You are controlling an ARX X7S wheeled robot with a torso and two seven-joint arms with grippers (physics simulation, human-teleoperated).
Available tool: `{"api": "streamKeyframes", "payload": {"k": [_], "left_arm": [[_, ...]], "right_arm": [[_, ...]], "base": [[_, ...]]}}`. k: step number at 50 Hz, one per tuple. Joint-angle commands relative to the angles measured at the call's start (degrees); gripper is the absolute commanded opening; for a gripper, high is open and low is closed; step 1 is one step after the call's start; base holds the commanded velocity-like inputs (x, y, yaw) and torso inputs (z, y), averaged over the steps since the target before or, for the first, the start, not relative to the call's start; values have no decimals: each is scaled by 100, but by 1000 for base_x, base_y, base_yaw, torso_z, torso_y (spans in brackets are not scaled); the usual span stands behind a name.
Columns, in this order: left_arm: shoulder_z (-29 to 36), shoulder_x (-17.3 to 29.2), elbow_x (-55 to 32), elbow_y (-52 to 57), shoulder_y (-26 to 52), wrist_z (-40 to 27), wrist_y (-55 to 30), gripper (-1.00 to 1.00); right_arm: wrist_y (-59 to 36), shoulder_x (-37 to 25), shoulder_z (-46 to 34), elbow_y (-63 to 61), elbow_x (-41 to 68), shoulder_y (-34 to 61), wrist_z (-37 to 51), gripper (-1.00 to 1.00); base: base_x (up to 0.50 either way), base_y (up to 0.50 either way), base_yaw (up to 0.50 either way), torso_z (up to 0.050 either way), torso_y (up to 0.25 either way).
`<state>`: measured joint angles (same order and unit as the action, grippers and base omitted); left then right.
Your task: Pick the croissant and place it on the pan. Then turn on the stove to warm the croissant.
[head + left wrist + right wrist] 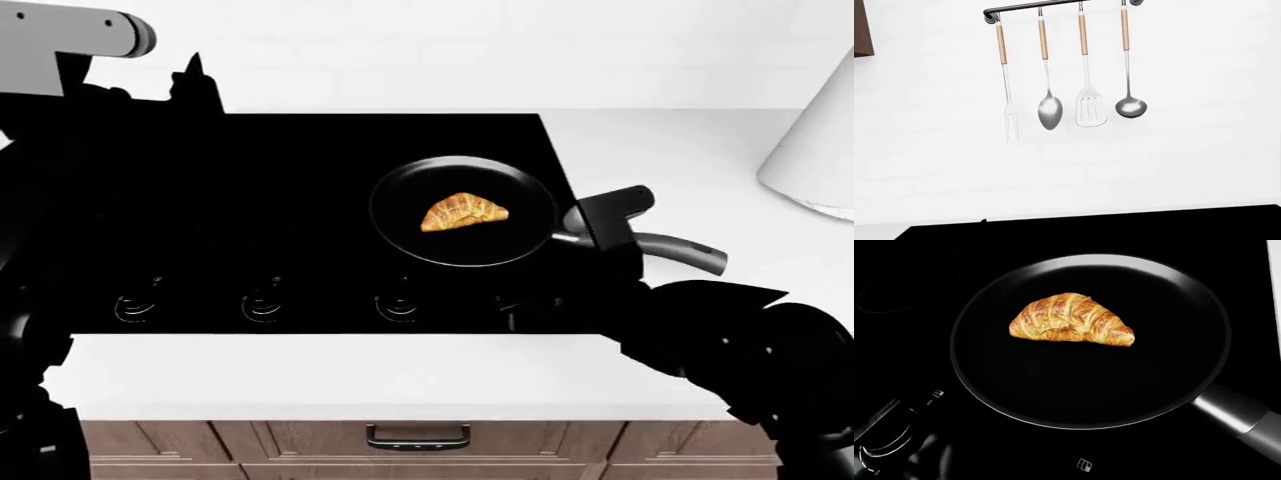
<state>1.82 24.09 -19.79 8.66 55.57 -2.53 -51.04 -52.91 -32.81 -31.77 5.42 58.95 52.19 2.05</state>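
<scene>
On the stove (267, 200), the croissant (465, 213) lies in the pan (400, 235); tools hang on the wall.

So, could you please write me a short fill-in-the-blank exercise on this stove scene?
1. The croissant lies inside the ____.
2. The pan sits on the black ____.
3. Four utensils hang from a rail on the ____.
4. Of those utensils, the one beside the ladle is a slotted ____.

Missing words: pan; stove; wall; spatula
</scene>
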Motion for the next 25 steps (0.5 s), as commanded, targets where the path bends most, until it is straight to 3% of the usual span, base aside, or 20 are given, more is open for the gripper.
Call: {"api": "streamKeyframes", "payload": {"k": [1,25], "left_arm": [[47,-7,-7,-6,27,-10,-20,100],[174,-46,31,-202,125,-37,24,100]], "right_arm": [[10,-542,-488,603,-1028,18,-216,-100],[447,-427,-1630,2005,-2121,850,-1760,-100]], "base": [[0,-4,-9,0,0],[-1,-5,-8,0,0]]}}
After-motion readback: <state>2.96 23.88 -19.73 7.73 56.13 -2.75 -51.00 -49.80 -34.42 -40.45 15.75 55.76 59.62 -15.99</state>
